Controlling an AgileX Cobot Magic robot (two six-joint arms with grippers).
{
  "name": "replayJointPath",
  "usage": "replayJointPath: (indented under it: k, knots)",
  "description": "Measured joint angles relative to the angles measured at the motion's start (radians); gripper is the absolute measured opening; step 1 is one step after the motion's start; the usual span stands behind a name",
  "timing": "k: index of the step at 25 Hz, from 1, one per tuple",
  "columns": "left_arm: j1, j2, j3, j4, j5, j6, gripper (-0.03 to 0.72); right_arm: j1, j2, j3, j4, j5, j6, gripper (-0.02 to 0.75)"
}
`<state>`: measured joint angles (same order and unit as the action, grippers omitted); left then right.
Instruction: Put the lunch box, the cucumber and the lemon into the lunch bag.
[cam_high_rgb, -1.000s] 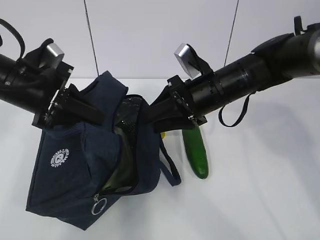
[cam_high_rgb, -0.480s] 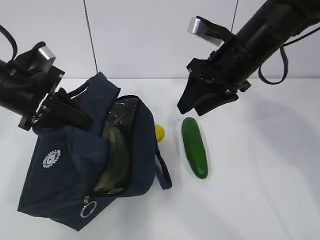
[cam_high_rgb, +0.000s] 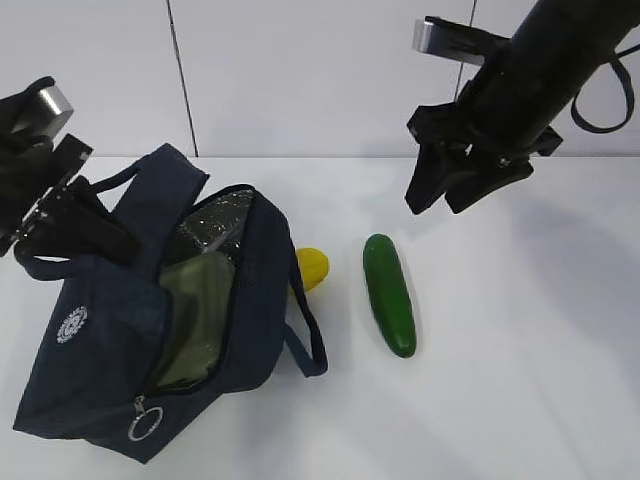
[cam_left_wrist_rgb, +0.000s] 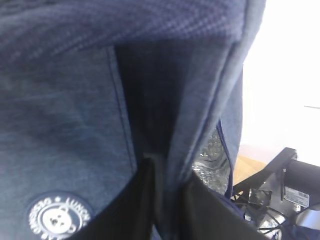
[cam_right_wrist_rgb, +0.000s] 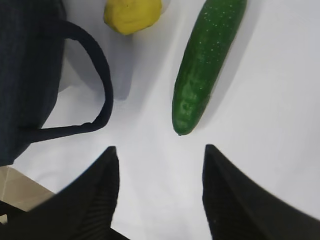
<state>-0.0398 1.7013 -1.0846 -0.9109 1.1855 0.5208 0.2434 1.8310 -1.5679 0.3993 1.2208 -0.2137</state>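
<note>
A plain white wall stands behind a white bench (cam_high_rgb: 520, 380). Toward the bench's left edge lies the navy lunch bag (cam_high_rgb: 110, 350), unzipped, with the pale green lunch box (cam_high_rgb: 190, 320) inside. The left gripper (cam_left_wrist_rgb: 162, 200), reaching in from the left, pinches a fold of the bag's fabric. The lemon (cam_high_rgb: 312, 267) is just off the bag's right side; the cucumber (cam_high_rgb: 389, 293) lies just beyond. The right gripper (cam_right_wrist_rgb: 159, 192) hangs above the cucumber, angled down, fingers spread wide and empty.
</note>
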Motion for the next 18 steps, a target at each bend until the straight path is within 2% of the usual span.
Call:
replayJointPath:
  k: [6,13,18]
  knots:
    - [0.023,-0.033,0.0,0.072,0.002,-0.043,0.05,0.0,-0.034,0.0,-0.031,0.0,0.048,0.386]
    - [0.044,-0.083,0.0,0.136,0.004,-0.076,0.209,0.0,-0.039,0.0,-0.073,0.002,0.095,0.386]
    - [0.046,-0.128,0.0,0.217,0.008,-0.121,0.235,0.0,-0.051,0.0,-0.098,0.002,0.101,0.386]
